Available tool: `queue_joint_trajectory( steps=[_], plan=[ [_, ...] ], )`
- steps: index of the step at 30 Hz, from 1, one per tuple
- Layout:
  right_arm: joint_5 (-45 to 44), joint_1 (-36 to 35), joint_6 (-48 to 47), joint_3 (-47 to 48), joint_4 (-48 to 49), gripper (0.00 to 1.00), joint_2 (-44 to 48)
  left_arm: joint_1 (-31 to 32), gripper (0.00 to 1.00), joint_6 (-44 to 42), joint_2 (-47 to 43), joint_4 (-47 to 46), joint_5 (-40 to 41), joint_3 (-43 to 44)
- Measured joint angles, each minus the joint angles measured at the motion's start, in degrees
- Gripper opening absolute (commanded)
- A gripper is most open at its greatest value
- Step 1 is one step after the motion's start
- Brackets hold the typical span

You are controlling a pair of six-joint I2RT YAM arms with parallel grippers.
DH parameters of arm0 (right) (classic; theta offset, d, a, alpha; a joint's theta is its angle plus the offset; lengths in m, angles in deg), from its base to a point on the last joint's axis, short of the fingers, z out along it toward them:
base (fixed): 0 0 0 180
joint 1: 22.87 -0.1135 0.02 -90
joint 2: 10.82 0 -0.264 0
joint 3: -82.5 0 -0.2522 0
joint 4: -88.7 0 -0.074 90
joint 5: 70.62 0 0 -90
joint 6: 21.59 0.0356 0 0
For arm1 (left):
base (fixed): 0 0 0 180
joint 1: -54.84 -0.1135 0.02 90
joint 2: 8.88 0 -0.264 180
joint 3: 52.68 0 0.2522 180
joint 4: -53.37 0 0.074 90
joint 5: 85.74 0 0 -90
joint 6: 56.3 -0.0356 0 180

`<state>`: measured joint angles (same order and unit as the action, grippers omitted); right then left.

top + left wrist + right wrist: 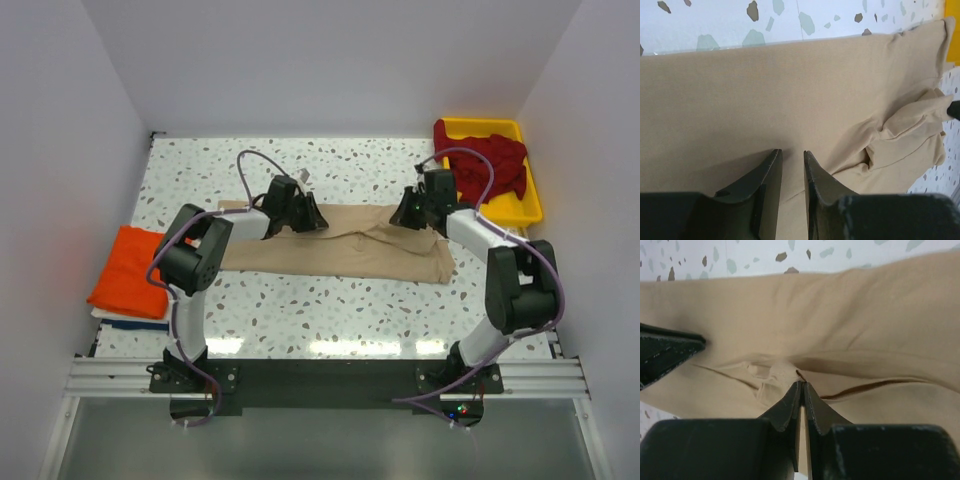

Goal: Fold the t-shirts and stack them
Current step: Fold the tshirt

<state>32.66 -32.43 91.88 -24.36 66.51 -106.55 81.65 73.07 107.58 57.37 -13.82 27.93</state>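
1. beige cloth fills the middle of the top view: the beige t-shirt [340, 250] lies spread crosswise on the speckled table [300, 320], rumpled at its right end. the left gripper [300, 216] is down on the shirt inside its far edge near mid-length, the right gripper [410, 212] over the shirt inside the far edge towards the right. from up here both are dark lumps and their jaws cannot be read. an orange t-shirt [128, 270] sits folded at the table's left edge, on top of a white and blue one [125, 322] of which only a strip shows. dark red t-shirts [490, 160] are heaped in the yellow tray [527, 205] in the far right corner.
2. left wrist view: the fingers [767, 185] stand a narrow way apart over flat beige cloth, which shows in the gap. whether they pinch it i cannot tell. the shirt bunches into folds at the right, where a small black tip [955, 109] is cut off by the edge.
3. right wrist view: the fingers [785, 407] are pressed almost together, and creases in the beige shirt run into their tips, so they are clamped on a ridge of it. a black pointed part [667, 352] juts in from the left, too cropped to name.
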Motion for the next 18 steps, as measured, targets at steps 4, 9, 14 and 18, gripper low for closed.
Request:
queue_joint_trajectory(
  steps=[4, 9, 14, 18],
  plan=[
    [0.2, -1.3, 0.8, -5.0, 0.6, 0.08, 5.1, 0.0, 0.28, 0.0, 0.3, 0.0, -0.3, 0.6],
    [0.3, -3.5, 3.0, -12.5, 3.3, 0.09, 10.8, 0.0, 0.28, -0.1, 0.7, 0.0, -0.7, 1.2],
    [0.1, -4.6, 6.0, -19.2, 6.9, 0.14, 14.5, 0.3, 0.29, -0.3, 0.8, 0.1, -1.2, 1.6],
    [-0.3, -5.6, 7.4, -21.4, 9.3, 0.19, 15.5, 0.8, 0.3, -1.1, 0.8, 0.1, -1.7, 2.3]
  ],
)
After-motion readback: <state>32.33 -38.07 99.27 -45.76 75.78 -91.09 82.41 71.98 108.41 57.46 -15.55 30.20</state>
